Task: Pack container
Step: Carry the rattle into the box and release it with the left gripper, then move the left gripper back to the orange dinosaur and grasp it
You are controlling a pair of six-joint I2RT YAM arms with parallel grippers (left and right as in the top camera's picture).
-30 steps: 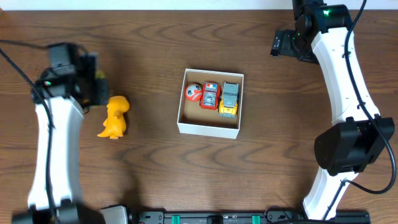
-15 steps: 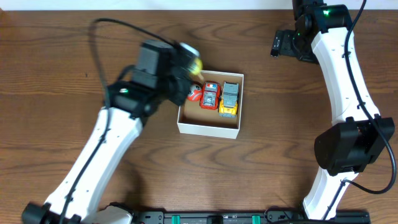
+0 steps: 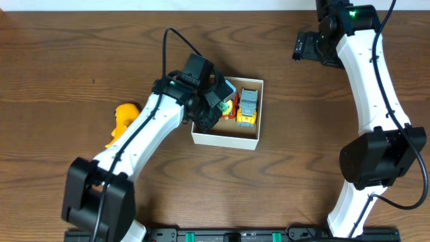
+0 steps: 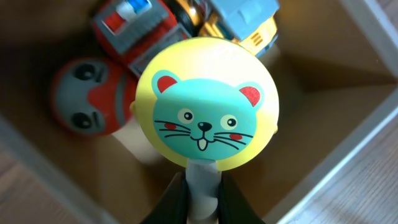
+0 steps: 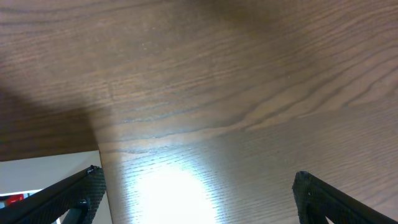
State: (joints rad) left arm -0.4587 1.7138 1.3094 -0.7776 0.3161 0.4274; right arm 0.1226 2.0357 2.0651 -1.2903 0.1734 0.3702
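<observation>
Above the box (image 3: 225, 139), which sits at the middle of the table (image 3: 80, 40), the left claw (image 4: 202, 200) is clamped on the white stem of a mouse toy (image 4: 207, 118) with a wide yellow disc. The disc seems to hang partly over the red ball (image 4: 84, 102) and the red car (image 4: 134, 28). If it is let go here, it may land on them, tip, and lean on a wall or fall out. A drop from high up could also knock the truck (image 4: 249, 22). Bare floor shows only in the near half of the box, so the toy probably should go there. Outside, a dinosaur (image 3: 121, 117) lies on the table, partly hidden by the left arm and not yet packed. The right claw (image 5: 199, 205) hovers with its fingers apart, off to the right of the box, and blocks nothing.
</observation>
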